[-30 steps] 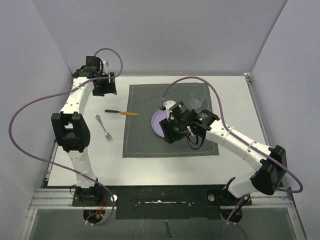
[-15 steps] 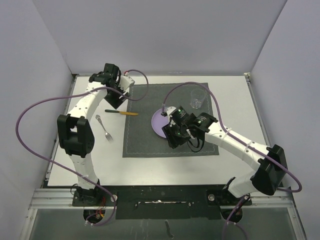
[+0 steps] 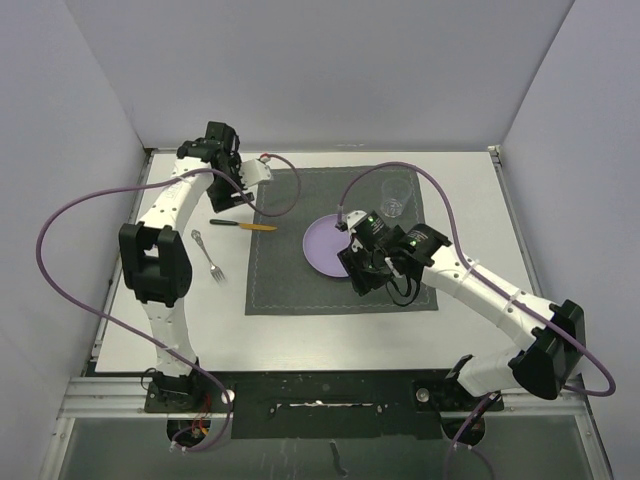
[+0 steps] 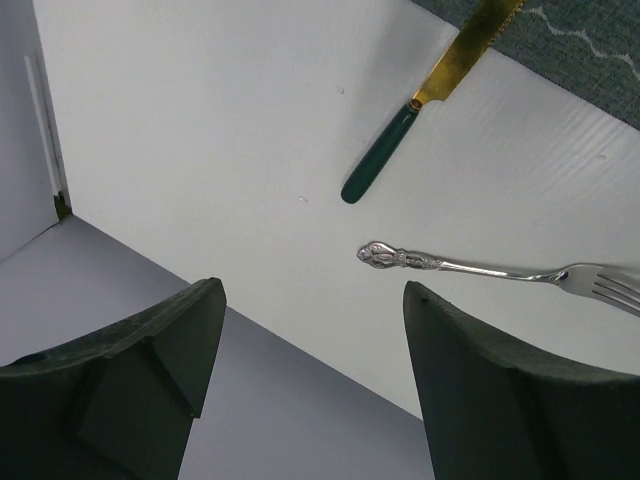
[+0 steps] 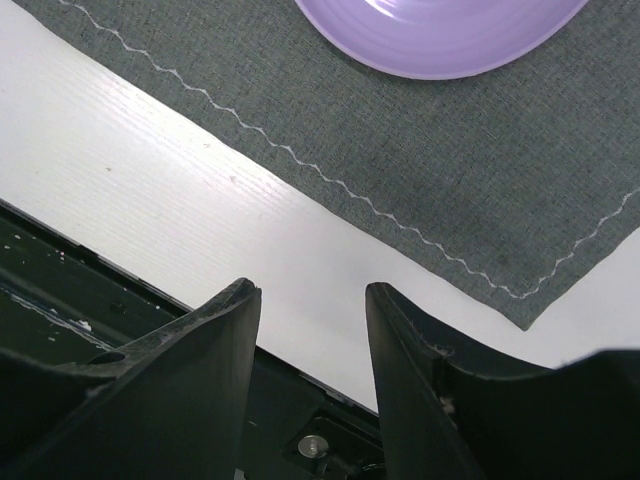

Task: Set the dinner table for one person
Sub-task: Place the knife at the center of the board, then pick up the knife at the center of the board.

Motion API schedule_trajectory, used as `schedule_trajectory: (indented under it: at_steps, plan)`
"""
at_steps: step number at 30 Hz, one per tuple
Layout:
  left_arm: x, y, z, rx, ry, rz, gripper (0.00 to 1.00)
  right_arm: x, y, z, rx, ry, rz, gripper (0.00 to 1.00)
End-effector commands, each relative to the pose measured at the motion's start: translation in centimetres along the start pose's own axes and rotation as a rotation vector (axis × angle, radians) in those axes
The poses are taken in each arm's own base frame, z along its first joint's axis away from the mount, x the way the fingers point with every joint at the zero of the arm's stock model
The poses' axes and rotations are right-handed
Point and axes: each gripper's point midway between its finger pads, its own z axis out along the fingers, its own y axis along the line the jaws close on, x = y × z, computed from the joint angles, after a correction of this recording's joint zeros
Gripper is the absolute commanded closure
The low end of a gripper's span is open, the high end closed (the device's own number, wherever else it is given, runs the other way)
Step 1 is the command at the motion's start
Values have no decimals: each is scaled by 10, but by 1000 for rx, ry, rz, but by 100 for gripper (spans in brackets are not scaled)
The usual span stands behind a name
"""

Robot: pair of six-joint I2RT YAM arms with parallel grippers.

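L end effector [image 4: 312,290] open near knife [image 4: 425,95] & fork [image 4: 480,270] — R end effector [image 5: 310,290] open by plate [image 5: 440,35].

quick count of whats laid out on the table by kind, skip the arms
plate: 1
glass: 1
knife: 1
fork: 1
placemat: 1
total: 5, all on the dinner table

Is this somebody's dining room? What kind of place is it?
Probably a robot test booth, not a home: the left arm and right arm are mounted at the white dinner table, and plain walls box it in.
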Motion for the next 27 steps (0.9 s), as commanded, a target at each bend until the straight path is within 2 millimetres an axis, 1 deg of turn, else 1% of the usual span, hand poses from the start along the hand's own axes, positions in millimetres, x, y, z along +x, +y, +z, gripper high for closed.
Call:
schedule_trajectory:
  at_steps: [1, 5, 7, 9, 11, 19, 24, 27]
  plan:
    - [6, -10, 20, 70, -15, 77, 29, -16, -9, -23, 33, -67, 7, 53]
    - [14, -18, 37, 123, -11, 75, 29, -17, -10, -24, 43, -58, 10, 53]
    - [15, -22, 44, 149, -30, 74, 29, -16, -10, -25, 41, -60, 12, 53]
    - [17, -23, 50, 165, -44, 68, 18, -15, -10, -25, 41, -60, 14, 53]
    - [19, -27, 58, 194, -50, 63, 13, -14, -12, -27, 49, -58, 16, 53]
    - [21, -45, 89, 278, -43, 61, 13, -13, -17, -36, 75, -69, 25, 53]
    - [23, -48, 104, 301, -39, 60, 14, -12, -21, -37, 93, -62, 28, 53]
    - [28, -45, 111, 303, -32, 53, 14, -12, -22, -37, 96, -60, 29, 53]
